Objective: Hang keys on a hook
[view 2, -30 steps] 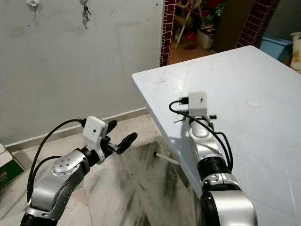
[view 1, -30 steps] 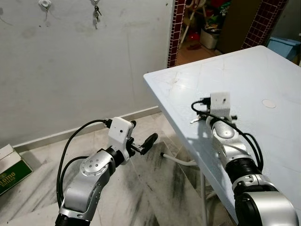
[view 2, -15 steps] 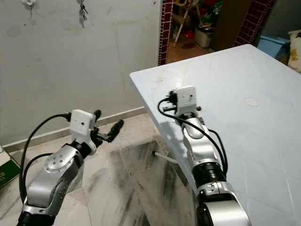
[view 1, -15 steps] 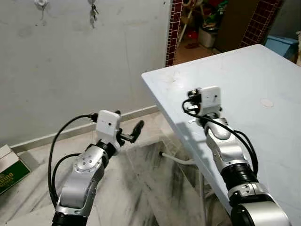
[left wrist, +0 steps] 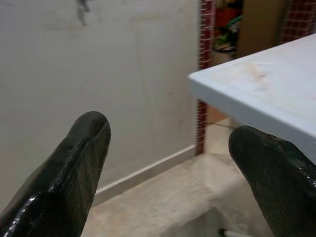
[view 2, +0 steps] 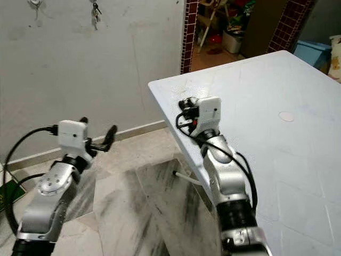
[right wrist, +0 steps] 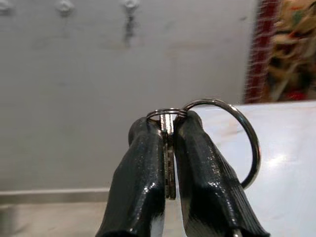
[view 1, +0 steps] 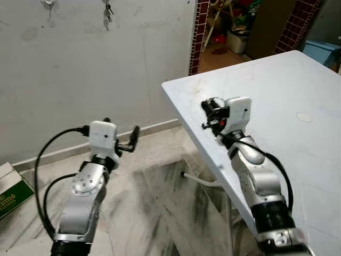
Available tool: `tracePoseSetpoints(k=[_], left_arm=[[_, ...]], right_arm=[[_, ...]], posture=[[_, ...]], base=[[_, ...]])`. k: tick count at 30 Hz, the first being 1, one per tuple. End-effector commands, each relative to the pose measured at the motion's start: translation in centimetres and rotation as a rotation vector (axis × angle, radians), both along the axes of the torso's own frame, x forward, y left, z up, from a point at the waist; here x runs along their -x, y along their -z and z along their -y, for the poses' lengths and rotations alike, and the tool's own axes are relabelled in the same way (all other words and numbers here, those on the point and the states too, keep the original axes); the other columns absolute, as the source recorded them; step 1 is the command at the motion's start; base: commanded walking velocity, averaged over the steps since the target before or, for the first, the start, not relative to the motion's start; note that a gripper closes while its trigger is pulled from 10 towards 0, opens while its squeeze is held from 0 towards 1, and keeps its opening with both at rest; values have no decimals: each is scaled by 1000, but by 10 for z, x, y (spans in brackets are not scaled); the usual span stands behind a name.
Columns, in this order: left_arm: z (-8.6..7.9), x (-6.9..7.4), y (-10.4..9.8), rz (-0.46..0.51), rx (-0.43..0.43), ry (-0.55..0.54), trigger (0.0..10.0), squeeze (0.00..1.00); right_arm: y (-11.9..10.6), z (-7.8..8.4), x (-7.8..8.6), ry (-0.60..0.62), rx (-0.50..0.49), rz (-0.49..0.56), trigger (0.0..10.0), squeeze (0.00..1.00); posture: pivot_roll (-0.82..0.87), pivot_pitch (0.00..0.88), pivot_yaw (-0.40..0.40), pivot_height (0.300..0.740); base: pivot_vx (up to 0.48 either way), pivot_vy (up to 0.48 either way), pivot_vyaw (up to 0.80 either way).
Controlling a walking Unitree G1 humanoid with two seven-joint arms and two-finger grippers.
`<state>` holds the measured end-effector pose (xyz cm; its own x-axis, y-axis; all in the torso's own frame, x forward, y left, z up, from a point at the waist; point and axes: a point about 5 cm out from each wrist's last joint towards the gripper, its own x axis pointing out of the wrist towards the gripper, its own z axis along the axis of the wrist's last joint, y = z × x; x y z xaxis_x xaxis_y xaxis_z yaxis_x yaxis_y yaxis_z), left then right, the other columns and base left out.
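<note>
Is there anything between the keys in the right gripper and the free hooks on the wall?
Nothing visible. The right gripper holds the keys above the table corner; open air leads to the wall hooks, one already carrying other keys.

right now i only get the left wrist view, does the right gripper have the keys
Observer: Yes, the right gripper is shut on the keys, with the ring sticking out sideways.
Operator: any free hook
Observer: One bare hook sits left of a hook that holds another key bunch.
Operator: where's that gripper
Observer: Above the table edge, pointing at the wall.
</note>
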<state>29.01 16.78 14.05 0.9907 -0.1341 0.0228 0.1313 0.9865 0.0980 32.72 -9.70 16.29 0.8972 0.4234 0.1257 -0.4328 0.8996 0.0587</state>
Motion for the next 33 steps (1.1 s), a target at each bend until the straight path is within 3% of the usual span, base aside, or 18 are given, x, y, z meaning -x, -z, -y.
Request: tracePoseSetpoints(k=[1, 8, 25, 33], left_arm=[[-2, 1, 4, -7, 3, -17, 10000, 0], [-6, 5, 3, 4, 0, -47, 10000, 0], [-12, 5, 6, -17, 47, -89, 10000, 0], [-11, 3, 6, -21, 45, -90, 10000, 0]], right_arm=[[-4, -13, 9, -59, -9, -5, 10000, 0], [-5, -25, 22, -104, -22, -25, 10000, 0], [-4, -19, 22, -40, 5, -47, 10000, 0], [-1, -17, 20, -21, 11, -62, 10000, 0]], posture=[[59, 47, -16, 740], [62, 42, -16, 740], [71, 31, -15, 740], [66, 36, -9, 740]], base=[[0, 0, 0], [0, 0, 0], [0, 0, 0], [0, 0, 727]])
